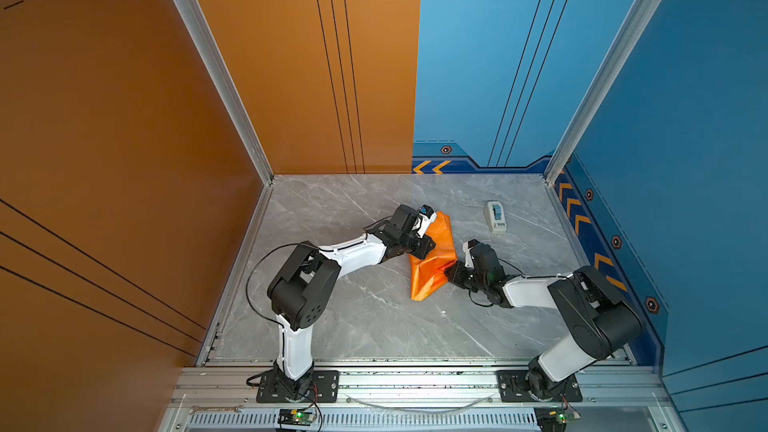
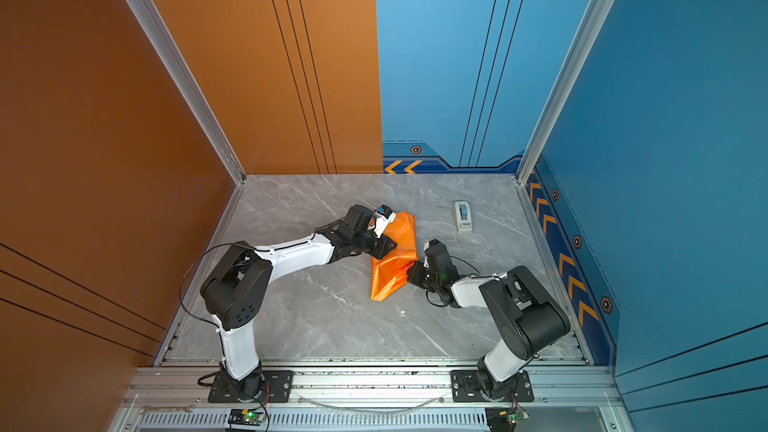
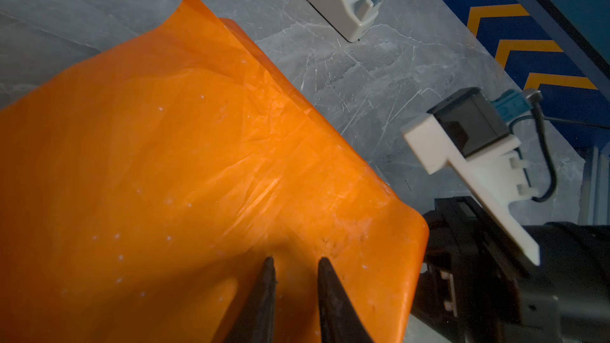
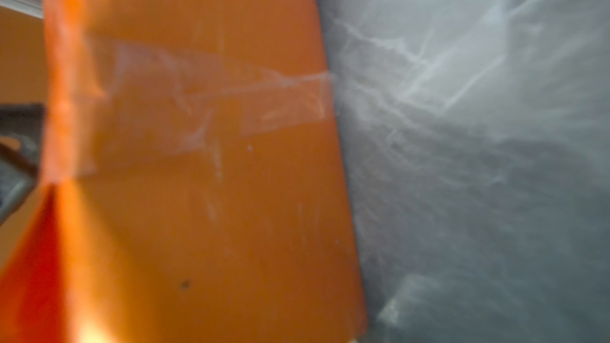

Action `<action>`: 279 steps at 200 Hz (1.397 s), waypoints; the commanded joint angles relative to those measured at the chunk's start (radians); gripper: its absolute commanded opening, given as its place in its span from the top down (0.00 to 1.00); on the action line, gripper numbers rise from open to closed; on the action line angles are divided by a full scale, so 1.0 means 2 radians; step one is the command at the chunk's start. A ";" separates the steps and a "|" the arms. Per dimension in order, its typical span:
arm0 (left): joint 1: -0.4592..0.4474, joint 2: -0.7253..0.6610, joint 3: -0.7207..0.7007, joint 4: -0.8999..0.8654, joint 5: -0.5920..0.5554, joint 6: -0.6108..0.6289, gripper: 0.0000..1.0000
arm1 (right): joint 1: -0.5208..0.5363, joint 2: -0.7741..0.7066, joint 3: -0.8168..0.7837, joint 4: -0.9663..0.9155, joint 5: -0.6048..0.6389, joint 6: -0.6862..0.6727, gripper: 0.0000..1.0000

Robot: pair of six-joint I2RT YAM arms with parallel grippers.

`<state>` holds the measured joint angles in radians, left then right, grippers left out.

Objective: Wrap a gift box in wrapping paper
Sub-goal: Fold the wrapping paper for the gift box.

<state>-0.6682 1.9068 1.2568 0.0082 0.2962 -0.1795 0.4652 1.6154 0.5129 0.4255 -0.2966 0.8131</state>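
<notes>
While the wrapping paper (image 1: 432, 261) lies bundled orange-side-out on the table (image 1: 374, 317), the left gripper (image 3: 296, 260) rests on it, fingers (image 3: 264, 292) narrowly apart — the right gripper (image 1: 448, 274), closed, meets its opposite edge

Both top views sit high above the front rail (image 1: 415, 382), tilted down & facing the back wall (image 1: 478, 56); far enough off that the whole table (image 1: 374, 326), left arm (image 1: 353, 253) & right arm (image 1: 536, 290) fit, w/ only a slight sideways shift betw them. Left wrist cam is close over the wrapping paper (image 3: 198, 176), looking past the left gripper (image 3: 294, 270) across the sheet twd the tape dispenser (image 3: 343, 4) and the right arm's camera mount (image 3: 462, 146). Right wrist cam is v near the paper, blurred, tabletop alongside. Shared: paper & tabletop in all four views; dispenser in both top views + left wrist
</notes>
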 commanded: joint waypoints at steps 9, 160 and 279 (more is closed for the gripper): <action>-0.001 0.013 -0.009 -0.021 0.009 0.004 0.75 | 0.020 0.023 -0.018 -0.030 -0.024 -0.016 0.91; 0.000 0.011 -0.012 -0.020 0.005 0.003 0.74 | 0.047 -0.017 -0.034 -0.105 -0.039 -0.067 0.85; -0.001 0.011 -0.016 -0.017 0.005 0.002 0.74 | 0.048 -0.092 -0.022 -0.117 0.080 -0.058 0.68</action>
<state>-0.6685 1.9068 1.2560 0.0082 0.3000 -0.1799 0.5518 1.4734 0.4671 0.2699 -0.2504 0.7303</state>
